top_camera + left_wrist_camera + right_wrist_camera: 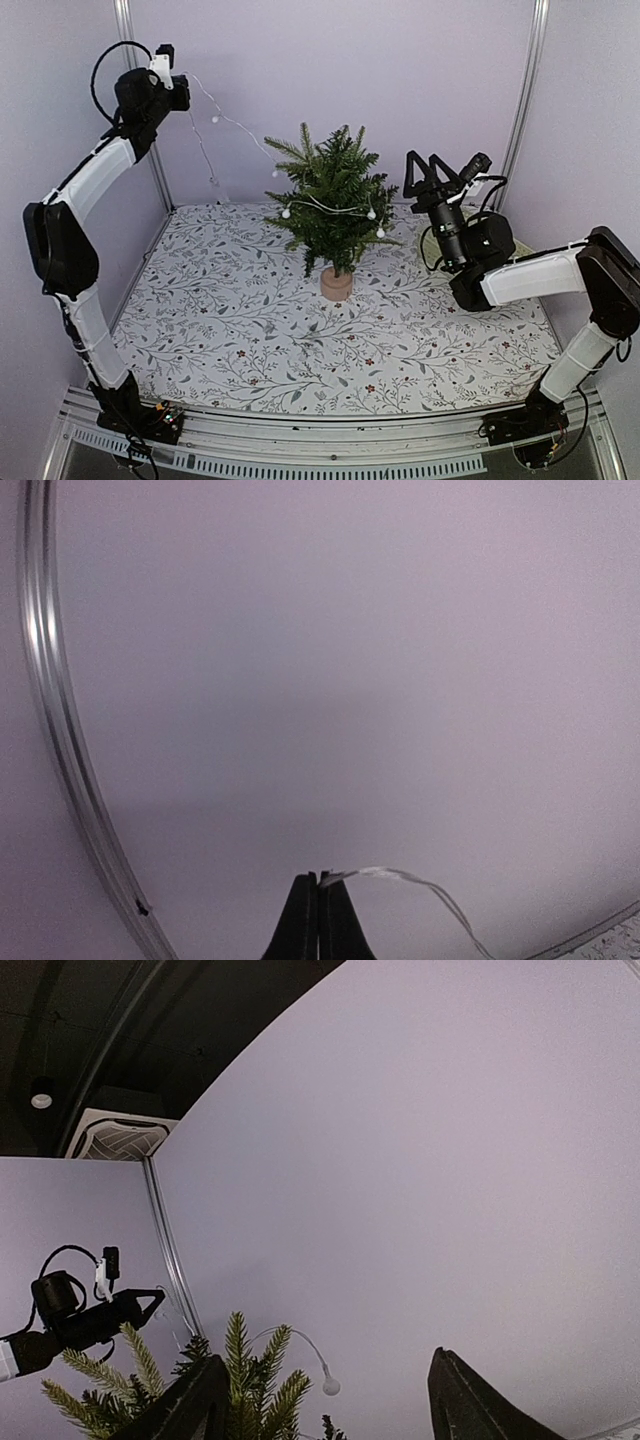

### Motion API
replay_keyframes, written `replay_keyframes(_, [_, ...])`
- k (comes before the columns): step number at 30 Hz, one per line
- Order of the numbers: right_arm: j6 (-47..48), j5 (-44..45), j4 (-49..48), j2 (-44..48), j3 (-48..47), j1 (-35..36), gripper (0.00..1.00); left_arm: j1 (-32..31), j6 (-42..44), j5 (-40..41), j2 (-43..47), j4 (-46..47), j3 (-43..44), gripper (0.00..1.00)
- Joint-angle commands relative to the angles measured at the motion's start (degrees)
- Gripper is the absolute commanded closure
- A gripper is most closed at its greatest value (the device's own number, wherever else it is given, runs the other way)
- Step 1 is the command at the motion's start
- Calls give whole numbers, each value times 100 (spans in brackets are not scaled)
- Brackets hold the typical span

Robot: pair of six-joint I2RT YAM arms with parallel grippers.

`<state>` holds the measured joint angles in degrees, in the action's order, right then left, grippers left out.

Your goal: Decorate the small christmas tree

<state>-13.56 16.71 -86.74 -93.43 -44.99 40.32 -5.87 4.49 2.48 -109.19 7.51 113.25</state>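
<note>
tree [335, 205]: upright, centre of the top view and slightly above the middle, standing on the table [230, 320]. Its tan base [336, 284] sits on the leaf-patterned top. In the right wrist view the tree top [240, 1375] pokes up at bottom left of centre.
string [232, 122]: thin wire with white bulbs. It is draped across the tree front at about mid-height. From the tree's upper left it rises through the air to the left gripper. A second strand drops from that gripper towards the table's back left corner.
bulbs [380, 233]: a few on the tree, at its lower right and on its left side, and one on the free span at upper left. One bulb [331, 1386] shows just right of the tree top in the right wrist view.
left gripper [185, 92]: upper left of the top view, raised high, well apart from the tree. Jaws clenched on the string. In the left wrist view [319, 878] the string [420, 882] is pinched at the tips and trails to the lower right.
right gripper [425, 168]: right of the tree, near its upper right branches, not touching, pointing up. Jaws spread wide and released, nothing between them. In the right wrist view [328, 1358] they stand far apart at the bottom edge.
wall [350, 660]: plain lilac, fills most of both wrist views.
</note>
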Motion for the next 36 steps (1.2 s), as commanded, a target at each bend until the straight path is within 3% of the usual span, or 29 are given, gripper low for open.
replay_keyframes(1, [272,-283,246,487,167,-32,25,112,116,239,741,-352,-571,100])
replay_keyframes(10, [501,-997,1174,1290,302,-39,12,-349,301,431,2591,-715,-2758,100])
replay_keyframes(18, [457,-1603,1787,1758,387,-54,11,-1367,547,717,3677,-1882,-3667,100])
replay_keyframes(25, [438,-2096,2309,2070,427,-50,11,-2074,426,467,4575,-2984,-4035,100])
replay_keyframes(30, [343,-2488,2542,2192,396,-50,13,-2485,291,-745,5181,-3171,-4205,100])
replay_keyframes(36, [237,-2743,2717,2256,404,-49,17,-2589,224,-1952,5316,-3621,-4176,100])
